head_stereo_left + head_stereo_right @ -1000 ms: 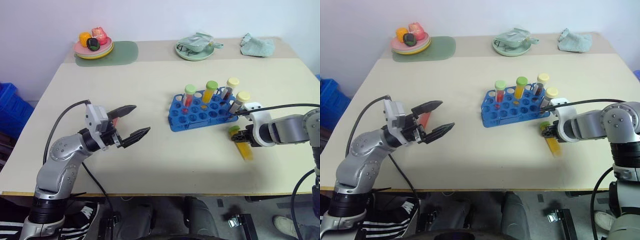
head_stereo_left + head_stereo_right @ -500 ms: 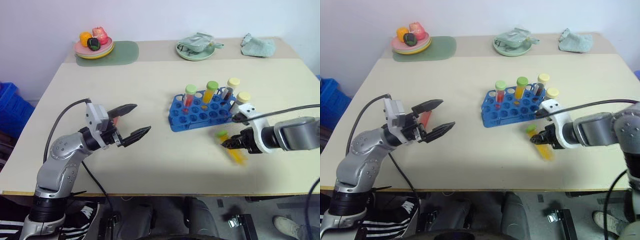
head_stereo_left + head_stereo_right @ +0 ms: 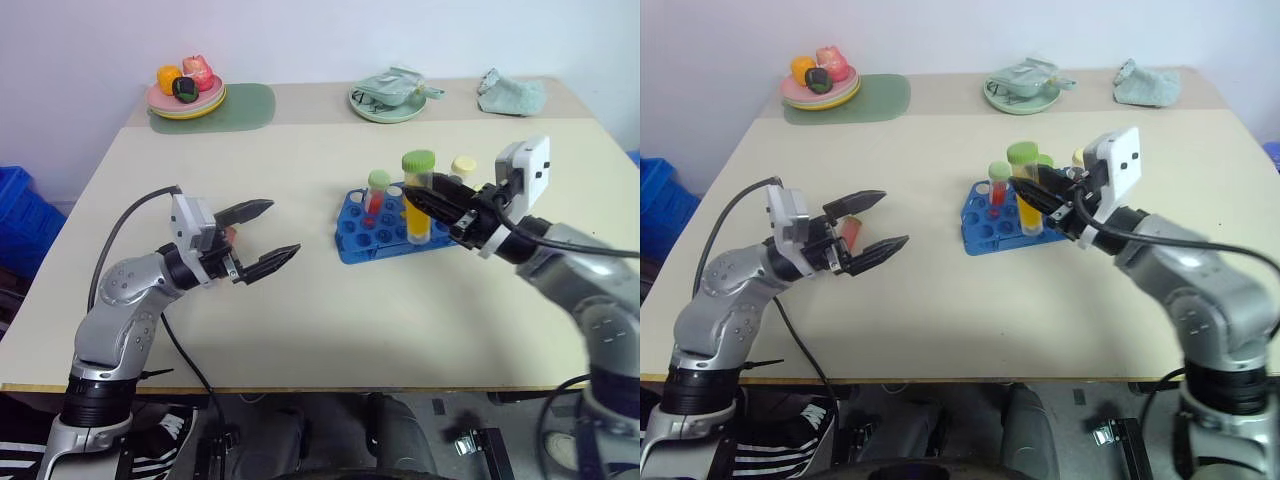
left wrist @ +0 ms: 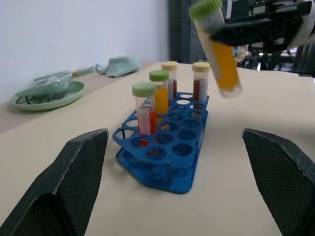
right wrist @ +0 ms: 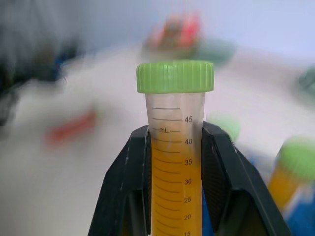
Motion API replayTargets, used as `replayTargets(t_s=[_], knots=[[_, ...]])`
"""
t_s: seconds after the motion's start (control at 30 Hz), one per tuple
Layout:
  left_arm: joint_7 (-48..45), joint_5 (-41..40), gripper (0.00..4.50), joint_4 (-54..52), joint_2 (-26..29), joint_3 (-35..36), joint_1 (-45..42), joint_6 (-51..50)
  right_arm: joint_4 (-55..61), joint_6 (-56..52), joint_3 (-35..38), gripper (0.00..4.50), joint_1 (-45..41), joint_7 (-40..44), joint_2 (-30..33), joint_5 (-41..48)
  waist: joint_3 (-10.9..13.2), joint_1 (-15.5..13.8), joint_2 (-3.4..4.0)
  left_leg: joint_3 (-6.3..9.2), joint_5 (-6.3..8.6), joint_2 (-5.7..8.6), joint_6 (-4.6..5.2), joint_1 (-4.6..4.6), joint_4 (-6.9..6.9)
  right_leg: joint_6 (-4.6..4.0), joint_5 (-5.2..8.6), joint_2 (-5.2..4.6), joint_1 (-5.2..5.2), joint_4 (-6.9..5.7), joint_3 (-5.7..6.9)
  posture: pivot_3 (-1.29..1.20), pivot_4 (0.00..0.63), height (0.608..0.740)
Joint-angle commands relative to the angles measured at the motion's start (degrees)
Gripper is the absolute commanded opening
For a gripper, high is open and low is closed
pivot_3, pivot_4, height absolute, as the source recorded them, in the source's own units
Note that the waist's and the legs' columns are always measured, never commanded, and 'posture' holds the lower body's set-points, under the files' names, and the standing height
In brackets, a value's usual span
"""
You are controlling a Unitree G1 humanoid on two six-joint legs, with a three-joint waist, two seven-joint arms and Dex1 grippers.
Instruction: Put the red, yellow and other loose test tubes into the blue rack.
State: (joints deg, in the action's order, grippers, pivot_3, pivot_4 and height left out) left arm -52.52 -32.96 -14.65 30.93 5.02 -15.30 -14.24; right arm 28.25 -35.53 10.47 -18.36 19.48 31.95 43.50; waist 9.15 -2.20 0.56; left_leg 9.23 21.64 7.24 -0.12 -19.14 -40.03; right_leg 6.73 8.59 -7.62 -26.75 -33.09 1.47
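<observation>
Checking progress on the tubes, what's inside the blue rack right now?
The blue rack holds four upright capped tubes: a green-capped red one, a green-capped yellow one and two cream-capped ones. The right gripper and its yellow tube hide part of the rack in the head views.

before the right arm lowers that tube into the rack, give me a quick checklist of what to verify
1. Right claw shut on the yellow tube: ok, fingers clamp both sides below the green cap.
2. Tube upright: not ok, the left wrist view shows it tilted.
3. Tube over an empty hole: not ok; it hangs in front of the blue rack.
4. Free holes in the rack: ok, several front holes are empty.
5. Left claw clear of the rack: ok, open and off to the side.
6. Red tube remains to load: not ok, lying on the table by the left claw.
</observation>
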Motion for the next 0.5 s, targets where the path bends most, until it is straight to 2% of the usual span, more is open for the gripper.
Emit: replayTargets(t_s=[0.03, 0.23, 0.33, 0.5], knots=[[-1.1, 0.0, 4.5, -0.3, 1.2, 1.3, -1.6, 1.1, -2.3, 10.7, 0.4, 0.75, -0.1, -1.9, -4.0, -8.4, 0.0, 0.0, 0.01, 0.0, 0.0, 0.02, 0.0, -0.01, -0.01, 0.0, 0.0, 0.0, -0.02, 0.0, -0.01, 0.0, 0.15, 0.74], [-2.4, -0.2, 4.5, 1.6, 2.5, 1.4, -3.6, 0.0, -8.2, 23.3, -4.8, 0.75, 2.4, -2.8, -10.7, -20.8, 0.0, 0.4, 0.03, 0.01, -0.01, -0.01, -0.02, 0.04, 0.05, -0.01, 0.0, 0.05, -0.03, -0.01, -0.01, 0.0, 0.15, 0.74], [-3.1, -0.4, 4.5, 2.0, 3.2, 1.6, -4.3, -0.2, -10.1, 26.3, -4.9, 0.75, 3.5, -3.7, -14.0, -22.4, 0.0, 0.9, 0.04, 0.01, -0.01, -0.01, -0.02, 0.06, 0.07, -0.02, 0.0, 0.06, -0.03, -0.03, -0.02, 0.0, 0.15, 0.74], [-3.4, -0.5, 4.5, 2.5, 3.9, 1.6, -5.3, -0.8, -15.1, 32.8, -7.2, 0.75, 3.7, -3.5, -15.8, -29.0, 0.0, 1.7, 0.06, 0.04, -0.01, 0.0, -0.03, 0.07, 0.08, -0.02, 0.0, 0.06, -0.03, -0.06, -0.02, 0.0, 0.15, 0.74]])
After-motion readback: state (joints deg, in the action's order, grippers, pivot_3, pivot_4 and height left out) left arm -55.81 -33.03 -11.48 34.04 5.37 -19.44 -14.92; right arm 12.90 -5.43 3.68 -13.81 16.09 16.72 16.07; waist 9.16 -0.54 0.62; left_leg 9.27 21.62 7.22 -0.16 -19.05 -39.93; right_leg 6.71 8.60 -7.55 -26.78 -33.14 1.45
